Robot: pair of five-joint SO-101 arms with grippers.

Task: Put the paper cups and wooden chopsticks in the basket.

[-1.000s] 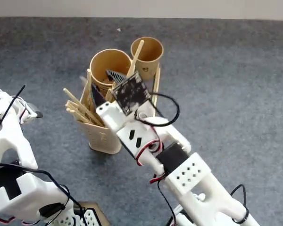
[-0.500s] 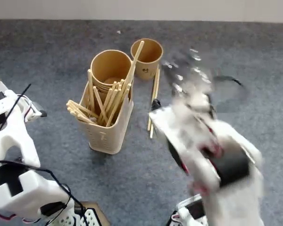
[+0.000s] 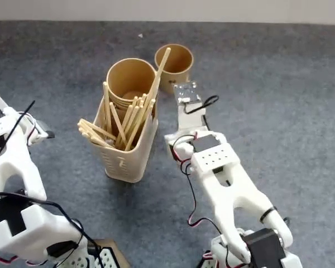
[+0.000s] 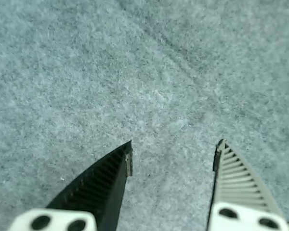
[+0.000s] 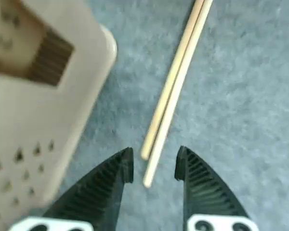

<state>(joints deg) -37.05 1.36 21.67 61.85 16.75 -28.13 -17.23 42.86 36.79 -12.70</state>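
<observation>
The beige basket (image 3: 125,159) holds a stack of paper cups (image 3: 129,78) and several wooden chopsticks (image 3: 125,123); one long stick pokes up toward the loose paper cup (image 3: 176,62), which stands on the carpet behind the basket. My right arm (image 3: 212,162) reaches down just right of the basket. In its wrist view the right gripper (image 5: 154,161) is open, its fingertips on either side of the near ends of two chopsticks (image 5: 176,86) lying side by side on the carpet, close to the basket wall (image 5: 33,120). My left gripper (image 4: 173,149) hangs open over bare carpet.
Grey carpet (image 3: 279,84) covers the whole floor, with free room right of the right arm and in front of the basket. The left arm (image 3: 14,167) stands at the left edge, well apart from the basket.
The right arm has left its spot over the basket, swung out to the right, and come down beside the basket over the two floor chopsticks. The left arm has stayed put.
</observation>
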